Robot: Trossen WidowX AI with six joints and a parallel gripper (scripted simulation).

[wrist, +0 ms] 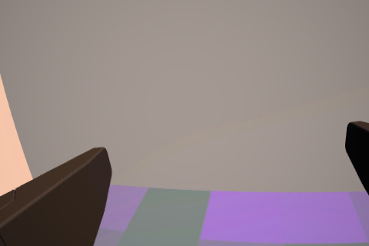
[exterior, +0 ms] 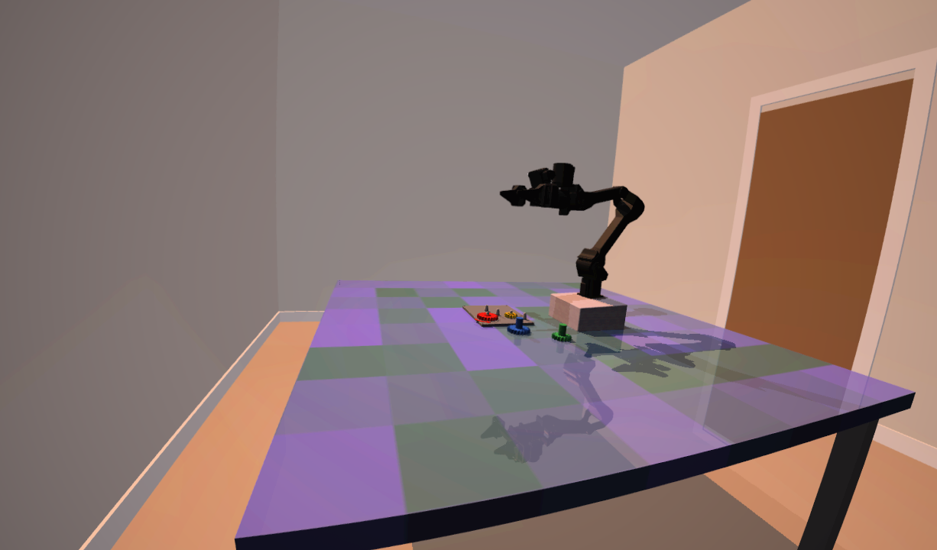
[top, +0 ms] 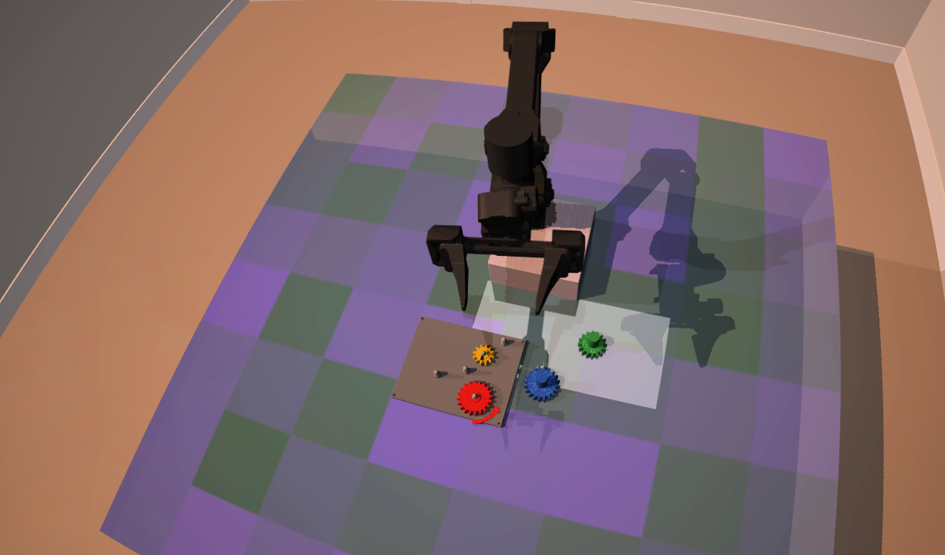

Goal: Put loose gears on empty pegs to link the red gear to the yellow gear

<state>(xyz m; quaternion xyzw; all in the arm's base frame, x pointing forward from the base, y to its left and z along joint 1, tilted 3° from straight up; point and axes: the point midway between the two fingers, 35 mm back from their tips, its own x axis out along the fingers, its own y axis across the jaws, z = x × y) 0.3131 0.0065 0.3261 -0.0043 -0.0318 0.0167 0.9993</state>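
Observation:
The grey board [top: 417, 344] lies flat on the table. The red gear [top: 465, 398] [exterior: 487, 317] sits on a peg near one edge, beside the red arrow [top: 488, 416]. The yellow gear [top: 479, 359] [exterior: 510, 315] sits on another peg, apart from the red gear. Three bare pegs show: one peg [top: 436, 374], a second peg [top: 465, 370] and a third peg [top: 503, 341]. The loose blue gear [top: 541, 391] [exterior: 518, 330] and the loose green gear [top: 592, 352] [exterior: 561, 337] stand upright on the table beside the board. My gripper [top: 500, 311] [wrist: 229, 149] is open and empty, high above the table and pointing level.
The arm's pinkish base block [top: 534, 271] [exterior: 601, 316] stands behind the board. A pale rectangle [top: 620, 379] marks the table around the green gear. In the wrist view only the wall, the far table top [wrist: 246, 215] and both fingers show.

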